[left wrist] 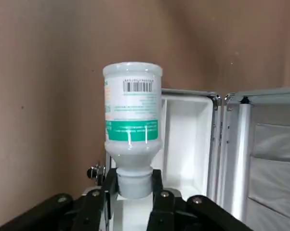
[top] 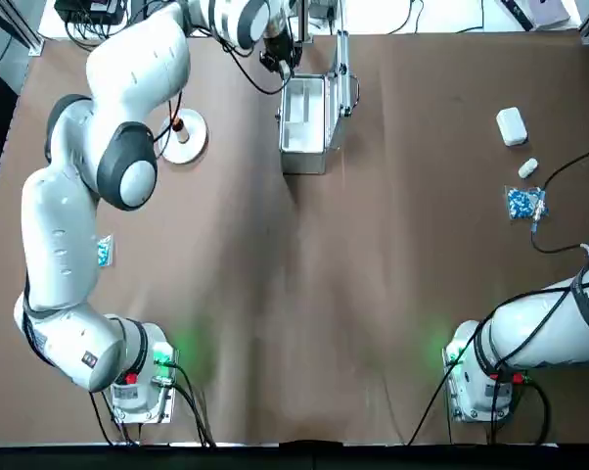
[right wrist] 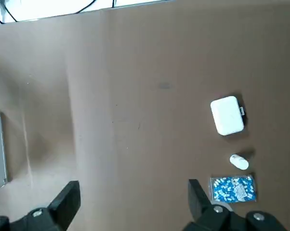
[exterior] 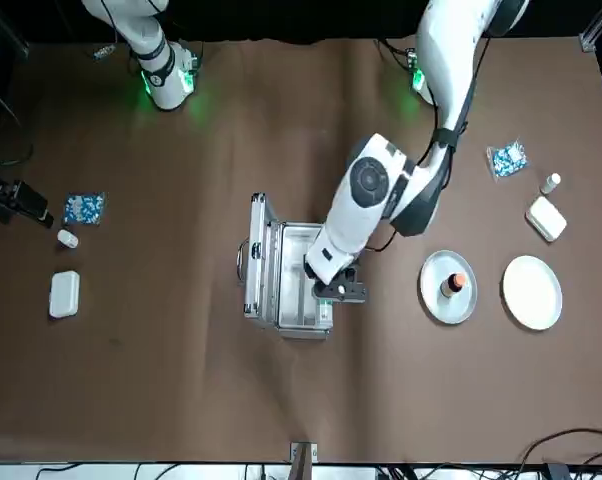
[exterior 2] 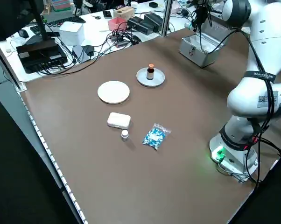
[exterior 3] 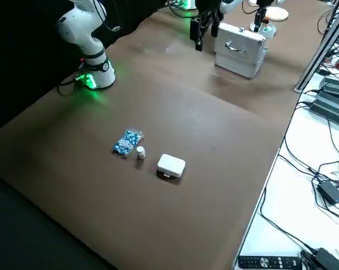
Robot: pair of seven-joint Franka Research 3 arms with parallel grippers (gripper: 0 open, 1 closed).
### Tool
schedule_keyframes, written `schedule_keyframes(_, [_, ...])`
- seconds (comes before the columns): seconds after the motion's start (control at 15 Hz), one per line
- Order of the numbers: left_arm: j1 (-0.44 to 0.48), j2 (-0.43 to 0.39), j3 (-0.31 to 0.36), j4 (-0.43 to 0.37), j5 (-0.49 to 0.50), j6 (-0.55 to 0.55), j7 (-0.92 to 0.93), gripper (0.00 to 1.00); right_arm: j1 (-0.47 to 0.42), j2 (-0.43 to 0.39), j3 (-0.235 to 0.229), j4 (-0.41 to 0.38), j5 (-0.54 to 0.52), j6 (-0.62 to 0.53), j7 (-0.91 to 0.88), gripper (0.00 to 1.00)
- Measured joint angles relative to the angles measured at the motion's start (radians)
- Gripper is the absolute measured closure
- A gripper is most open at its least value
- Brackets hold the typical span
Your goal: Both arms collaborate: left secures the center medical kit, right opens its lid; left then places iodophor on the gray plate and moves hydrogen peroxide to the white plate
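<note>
The metal medical kit (top: 304, 122) stands open at the far centre, its lid (top: 341, 78) upright. My left gripper (left wrist: 134, 185) hangs over the kit's far left corner (exterior: 338, 290). It is shut on the neck of the hydrogen peroxide bottle (left wrist: 132, 115), which is white with a green label. The brown iodophor bottle (exterior: 455, 284) stands upright on the gray plate (exterior: 436, 300). Beside it lies the bare white plate (exterior: 532, 292). My right gripper (right wrist: 133, 207) is open, high over the table's right side and far from the kit.
A white box (top: 511, 125), a small white bottle (top: 527, 168) and a blue pill bag (top: 524, 203) lie on the right. Another box (exterior: 546, 218), small bottle (exterior: 550, 183) and pill bag (exterior: 508, 158) lie on the left near the plates.
</note>
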Motion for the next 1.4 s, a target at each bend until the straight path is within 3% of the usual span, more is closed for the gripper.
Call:
schedule_keyframes(0.67, [0.184, -0.058, -0.002, 0.001, -0.267, -0.132, 0.025, 0.68, 0.000, 0.000, 0.000, 0.000, 0.000, 0.000, 0.000, 0.01])
schedule_keyframes(1.4, [0.496, -0.099, -0.023, 0.001, -0.554, -0.445, 0.032, 0.68, 0.000, 0.000, 0.000, -0.001, 0.000, 0.000, 0.000, 0.01])
